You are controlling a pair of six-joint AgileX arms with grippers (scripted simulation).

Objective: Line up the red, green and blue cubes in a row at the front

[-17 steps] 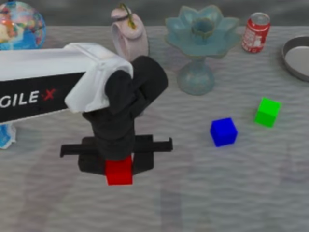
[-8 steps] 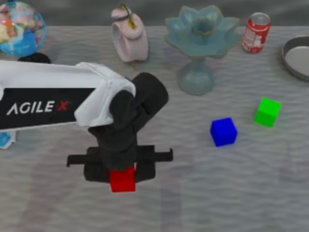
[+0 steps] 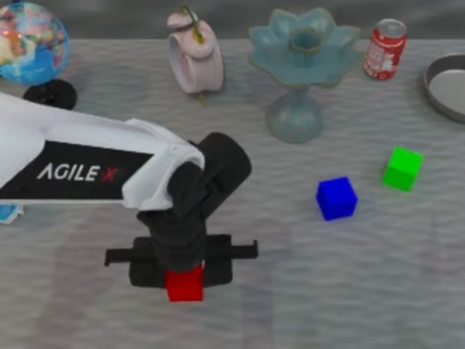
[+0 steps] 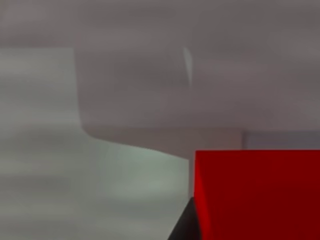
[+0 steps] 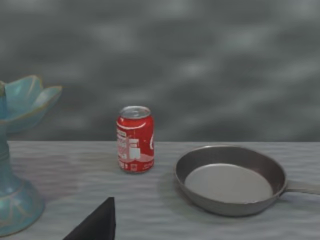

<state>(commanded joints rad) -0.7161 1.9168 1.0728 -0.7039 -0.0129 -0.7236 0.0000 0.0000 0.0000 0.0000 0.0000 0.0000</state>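
The left end effector (image 3: 182, 270) hung over the near-left part of the grey bench (image 3: 290, 305), clenched on the small bright red cube (image 3: 184, 283) — the cube showed just below the black fingers, and in the left wrist view its red face (image 4: 257, 195) filled the corner. The deep blue cube (image 3: 336, 198) sat right of centre, with the bright green cube (image 3: 402, 168) near it, farther right and slightly farther back — the two apart. The right arm was out of the top view; whether its end effector (image 5: 95, 222) was released or clenched, I cannot tell.
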